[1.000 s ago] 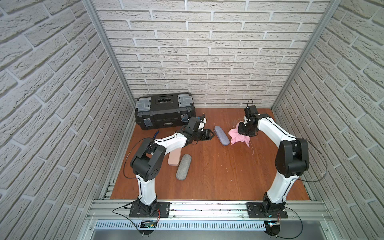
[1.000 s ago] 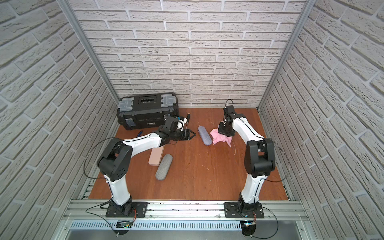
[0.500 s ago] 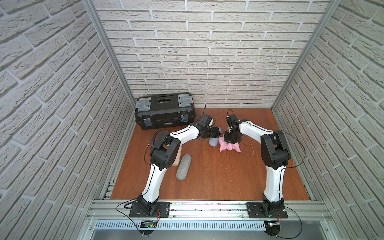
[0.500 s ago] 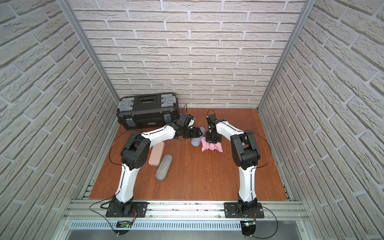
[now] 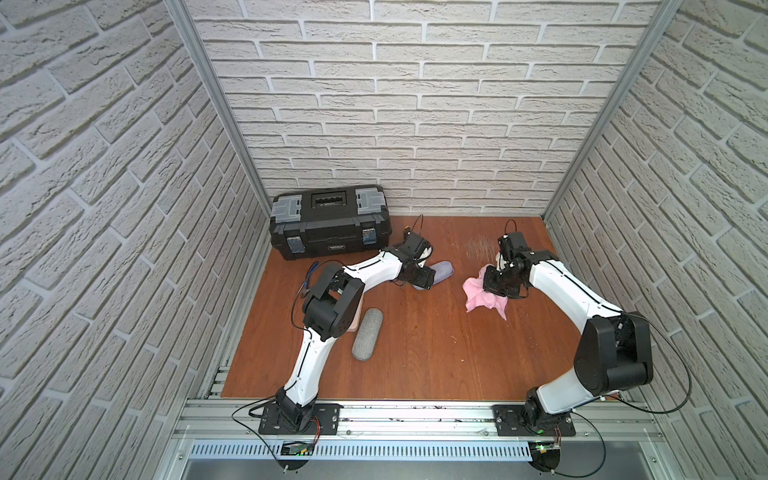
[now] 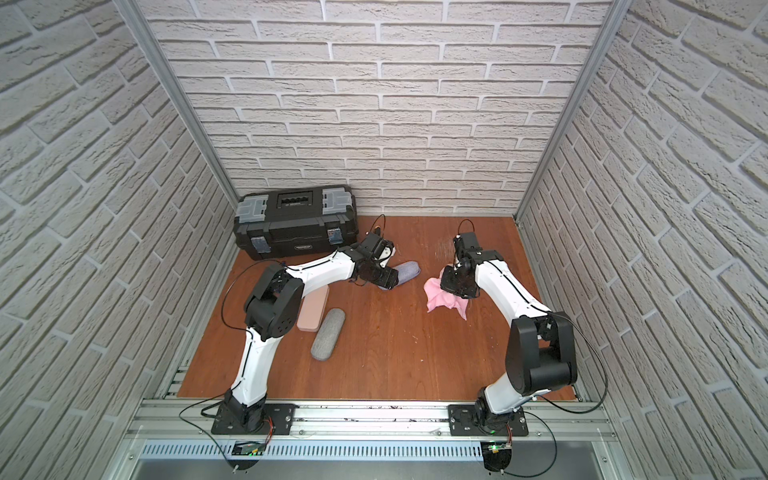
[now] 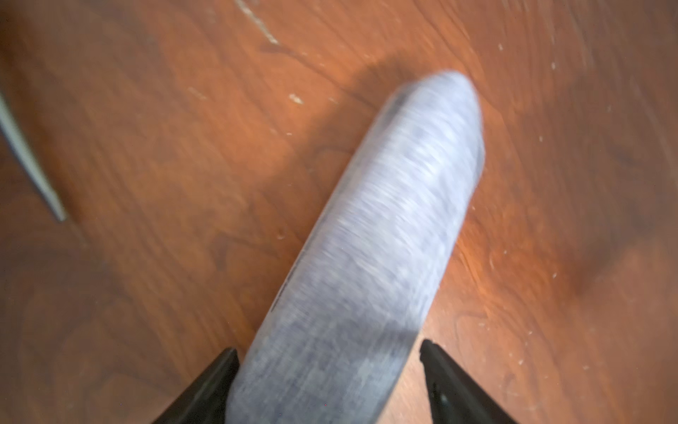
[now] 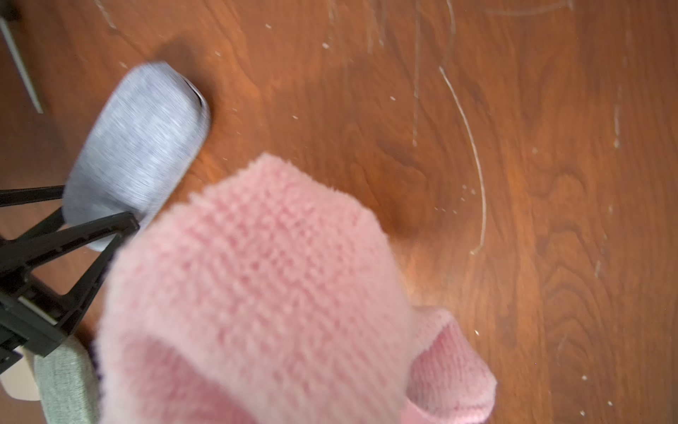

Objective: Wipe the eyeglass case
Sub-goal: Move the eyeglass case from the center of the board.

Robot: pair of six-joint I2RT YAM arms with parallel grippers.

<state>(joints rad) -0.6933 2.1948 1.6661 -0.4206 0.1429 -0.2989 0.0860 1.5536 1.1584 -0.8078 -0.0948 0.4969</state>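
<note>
The left gripper (image 5: pixel 427 280) is set across one end of the blue-grey eyeglass case (image 5: pixel 443 269), with one finger on each side of it. In the blurred left wrist view the case (image 7: pixel 385 220) fills nearly the whole gap between the fingers, so it cannot be told whether it is clamped or only straddled. The right gripper (image 5: pixel 496 287) is clenched on a pink cloth (image 5: pixel 478 297), which is held well apart from the case, toward the right edge of the surface (image 5: pixel 415 353).

The case is laid flat in the back half of the surface, about midway between the left and right edges. Its long axis runs slantwise, with the free rounded end pointed toward the back right corner. No writing can be seen on it.

A black toolbox (image 5: pixel 330 224) is placed in the back left corner; its small front label cannot be read. A grey case (image 5: pixel 367 334) and a pink case (image 6: pixel 312 307) are laid side by side left of the middle.
</note>
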